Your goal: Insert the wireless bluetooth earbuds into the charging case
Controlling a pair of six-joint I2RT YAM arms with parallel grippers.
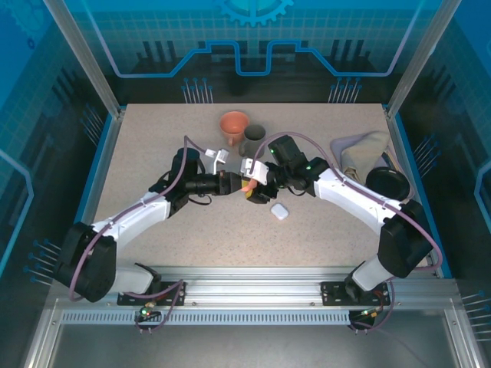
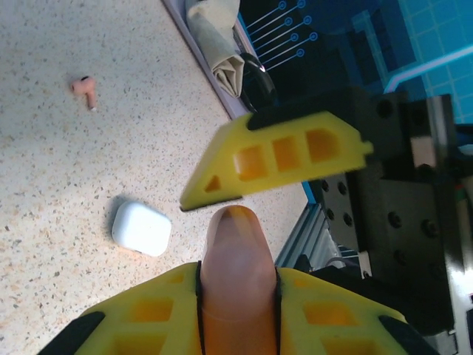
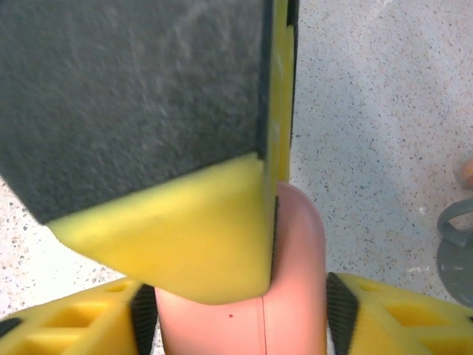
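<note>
Left jaws: the left gripper (image 2: 238, 275) has its jaws drawn narrow and clamped on a pink case (image 2: 233, 296). One yellow finger presses each flank, and the case's rounded end pokes out past the tips.
Right jaws: the right gripper (image 3: 240, 296) has a pad close against each side of the same pink case (image 3: 295, 296). Whether the pads press or only flank it cannot be told.
Crossing fingers: in the right wrist view, a finger of the left gripper (image 3: 148, 111) lies across the front of the case, its grey face toward the camera. In the left wrist view, one finger of the right gripper (image 2: 273, 159) sits just above the case's tip.
Meeting place: from above, the left gripper (image 1: 234, 184) and right gripper (image 1: 255, 188) meet tip to tip over the middle of the table (image 1: 153, 153), with the pink case (image 1: 248, 188) between them.
Earbud: one pink earbud (image 2: 86, 90) lies loose on the table, well apart from both sets of jaws and beyond the white case.
White case: a white case (image 2: 140, 228) lies on the table near the left jaws. From above it is just beside the right jaws, on their near side (image 1: 279, 211).
Beyond the jaws: an orange cup (image 1: 234, 126) and a dark cup (image 1: 255, 136) stand side by side.
Right of the jaws: a cloth (image 1: 359, 149) and a black round object (image 1: 386, 182) lie well apart from the jaws, by the table's edge.
</note>
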